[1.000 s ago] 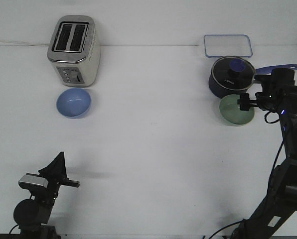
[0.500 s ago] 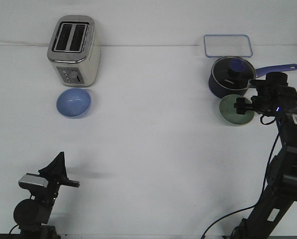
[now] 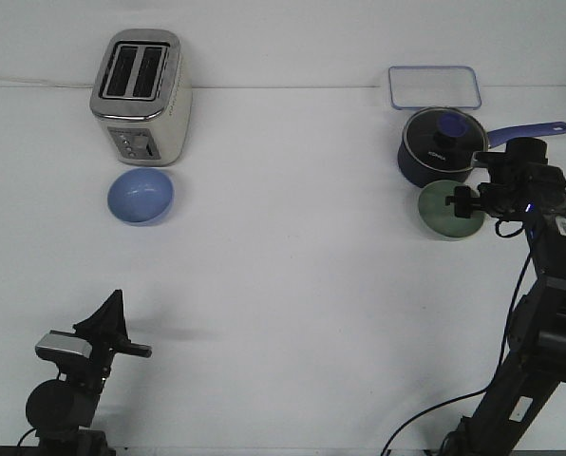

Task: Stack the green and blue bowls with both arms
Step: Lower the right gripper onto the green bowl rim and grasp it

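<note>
The periwinkle blue bowl (image 3: 141, 196) sits upright on the white table, just in front of the toaster at the left. The pale mint green bowl (image 3: 439, 215) sits at the right, just in front of the saucepan. My right gripper (image 3: 464, 200) hangs over the green bowl's right half and hides part of its rim. I cannot tell whether its fingers are open or touch the bowl. My left gripper (image 3: 111, 314) is low at the near left, far from both bowls. Its fingers come together in a point and hold nothing.
A silver two-slot toaster (image 3: 141, 95) stands at the back left. A dark navy saucepan (image 3: 440, 144) with a glass lid and a blue handle stands right behind the green bowl. A clear, blue-rimmed container (image 3: 434, 87) lies behind the pan.
My right gripper has moved a little to the left, further over the green bowl, then stayed nearly still. The left arm and the blue bowl have not moved.
</note>
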